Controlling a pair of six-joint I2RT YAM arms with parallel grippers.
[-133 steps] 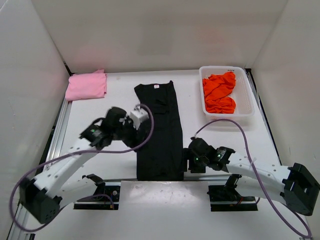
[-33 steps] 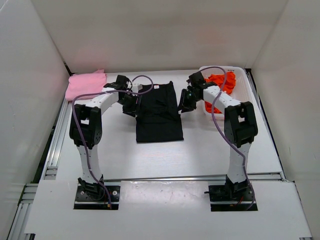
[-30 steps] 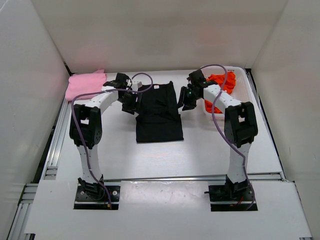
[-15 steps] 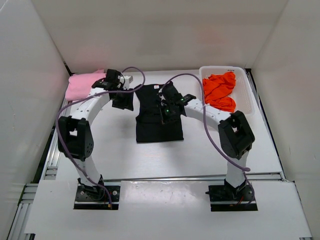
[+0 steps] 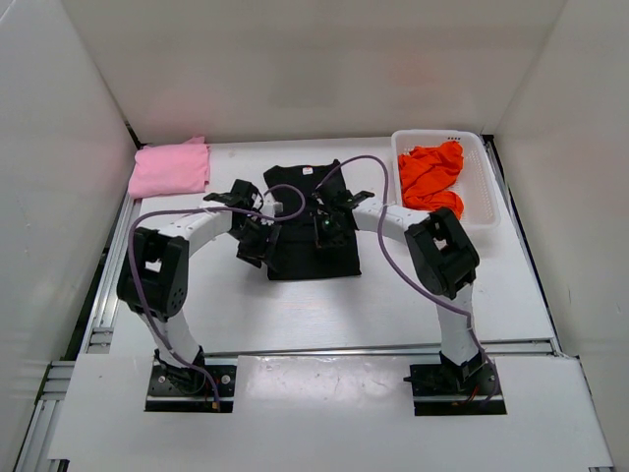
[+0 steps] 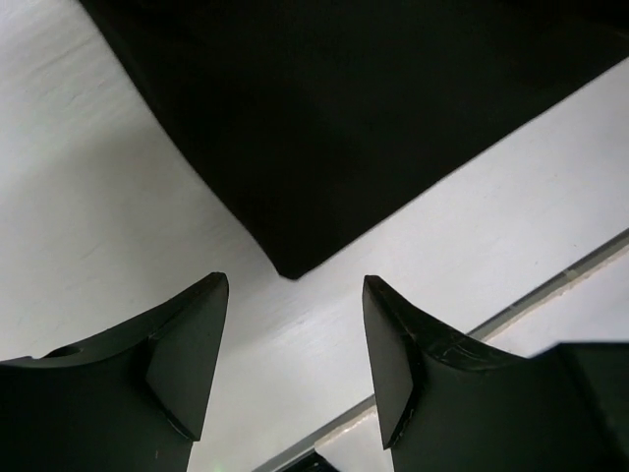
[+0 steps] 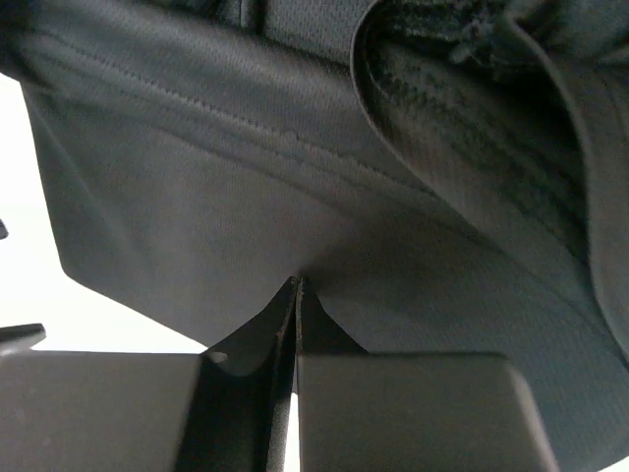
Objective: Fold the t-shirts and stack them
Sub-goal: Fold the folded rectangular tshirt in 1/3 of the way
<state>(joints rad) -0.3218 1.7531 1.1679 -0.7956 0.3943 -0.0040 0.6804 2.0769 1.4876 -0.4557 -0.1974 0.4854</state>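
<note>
A black t-shirt (image 5: 310,218) lies folded at mid-table. My left gripper (image 5: 260,250) hovers open at its near left corner. In the left wrist view that corner of the black t-shirt (image 6: 373,98) points into the gap of the left gripper (image 6: 295,283), and nothing is between the fingers (image 6: 187,344). My right gripper (image 5: 322,231) is shut, its tips resting on top of the shirt. The right wrist view shows the right gripper (image 7: 298,282) against the black cloth (image 7: 197,197) with no fold caught in it. A folded pink t-shirt (image 5: 169,169) lies at the back left. An orange t-shirt (image 5: 432,182) is crumpled in the basket.
The white mesh basket (image 5: 447,227) stands at the back right. White walls close the table on three sides. A metal rail (image 5: 116,258) runs along the left edge. Both arms arch over the middle of the table.
The black shirt has had its lower part folded up. My right gripper moved from the shirt's right edge onto its middle and shut. My left gripper came from the back left to the near left corner.
</note>
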